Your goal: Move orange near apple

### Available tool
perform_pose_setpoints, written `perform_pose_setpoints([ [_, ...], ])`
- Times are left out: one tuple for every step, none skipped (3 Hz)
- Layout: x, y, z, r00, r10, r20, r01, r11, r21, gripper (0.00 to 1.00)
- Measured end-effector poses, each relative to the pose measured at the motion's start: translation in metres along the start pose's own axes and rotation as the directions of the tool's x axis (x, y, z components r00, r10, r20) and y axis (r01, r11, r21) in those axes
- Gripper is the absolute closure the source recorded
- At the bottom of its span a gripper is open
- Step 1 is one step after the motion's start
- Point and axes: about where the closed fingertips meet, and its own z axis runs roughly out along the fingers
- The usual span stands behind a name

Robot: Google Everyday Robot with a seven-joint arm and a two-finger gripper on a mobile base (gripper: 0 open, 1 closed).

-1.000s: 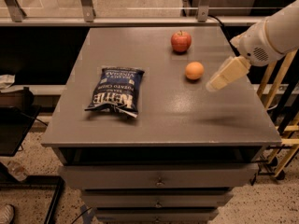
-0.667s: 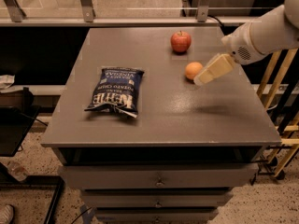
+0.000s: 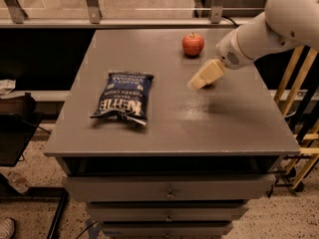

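The red apple [image 3: 193, 44] stands on the grey table [image 3: 234, 118] at the back, right of centre. My gripper [image 3: 203, 77], cream-coloured at the end of a white arm [image 3: 259, 34], reaches in from the right and sits low over the table just in front of and slightly right of the apple. The orange is hidden behind the gripper. Whether it is touched or held does not show.
A dark blue chip bag [image 3: 122, 97] lies flat on the table's left half. A wooden frame [image 3: 299, 108] stands close to the table's right edge. Drawers [image 3: 169, 188] sit under the tabletop. A railing [image 3: 149, 21] runs behind the table.
My gripper has moved left and down over the spot where the orange lay, so it now covers the orange. The apple and the chip bag have not moved.
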Motion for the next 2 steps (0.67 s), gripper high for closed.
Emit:
perform_pose_setpoints([
  [-0.001, 0.004, 0.018, 0.999, 0.006, -0.037, -0.007, 0.9996, -0.028, 0.0],
  [0.002, 0.006, 0.03, 0.998, 0.02, -0.058, -0.023, 0.9986, -0.048, 0.0],
])
